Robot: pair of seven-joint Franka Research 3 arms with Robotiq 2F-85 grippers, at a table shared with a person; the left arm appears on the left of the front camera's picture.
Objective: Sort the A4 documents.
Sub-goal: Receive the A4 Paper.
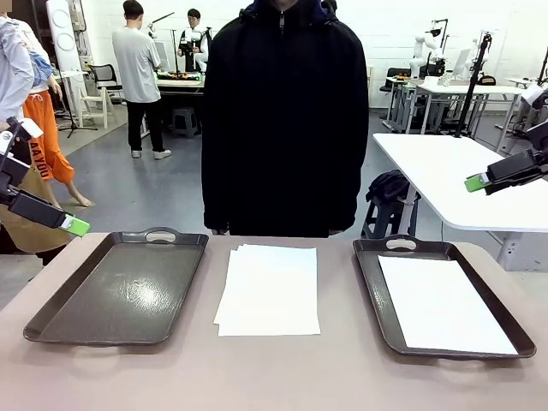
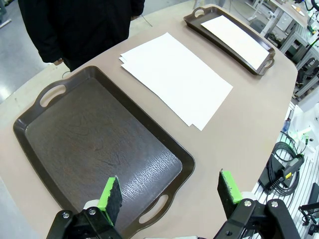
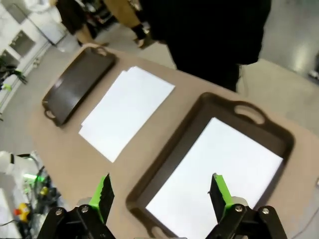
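Front: the stack [image 1: 269, 289] of plain white sheets lies mid-tabletop [image 1: 274, 377] between the left tray [image 1: 51, 318] and the right tray [image 1: 370, 282]. Its long axis runs toward the person [image 1: 282, 120], about midway between the raised left tool [image 1: 75, 226] and right tool [image 1: 476, 182].

Left wrist: jaws wide and empty above the left tray, stack beyond it.

Right wrist: jaws wide and empty over the right tray's single sheet [image 3: 219, 174].

2 dark trays [image 1: 128, 291] [image 1: 377, 291], 1 stack of A4 sheets [image 1: 268, 291], 1 single sheet [image 1: 441, 304], 2 robot hands [image 2: 169, 194] [image 3: 160, 196].

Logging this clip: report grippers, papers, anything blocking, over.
Left gripper open, high by left tray. Right gripper open, high by right tray. Paper stack mid-table, one sheet in right tray. Person at far edge, nothing blocking.
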